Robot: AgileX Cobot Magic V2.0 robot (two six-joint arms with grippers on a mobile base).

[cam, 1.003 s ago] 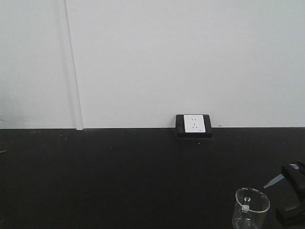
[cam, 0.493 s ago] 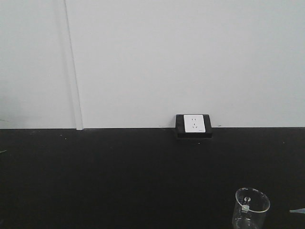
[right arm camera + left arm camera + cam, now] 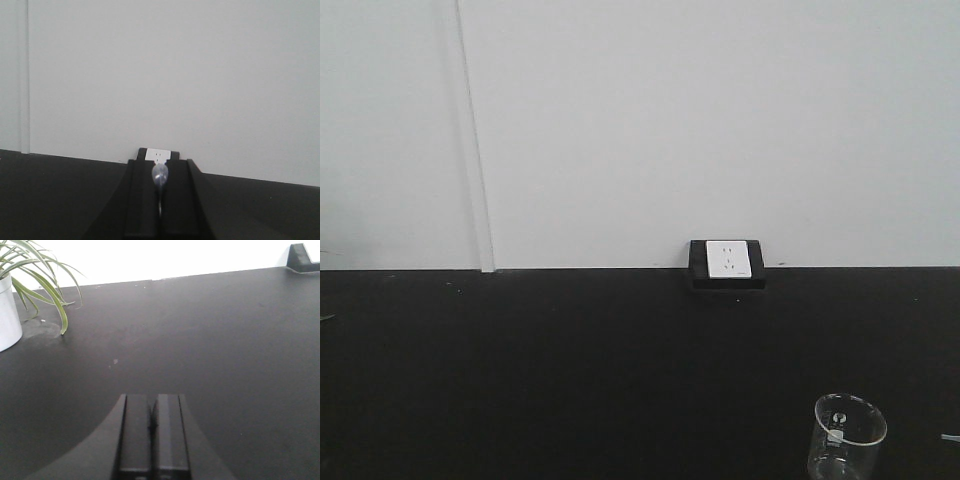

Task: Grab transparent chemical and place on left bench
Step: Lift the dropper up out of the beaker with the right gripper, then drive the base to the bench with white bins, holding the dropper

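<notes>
While the right gripper (image 3: 160,167) pinches the dropper (image 3: 159,177), the left gripper (image 3: 152,402) is clenched empty; the glass beaker (image 3: 847,435) stands on the black bench (image 3: 570,380), wall socket (image 3: 727,259) behind, potted plant (image 3: 10,305) off left

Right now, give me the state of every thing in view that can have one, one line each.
beaker: upright on the bench, not gripped; contents unclear.
dropper: out of the beaker, pinched in the right gripper.
right gripper: shut on the dropper.
left gripper: shut, empty, above the bench.
socket: nothing plugged in.
plant: upright in its white pot.
</notes>
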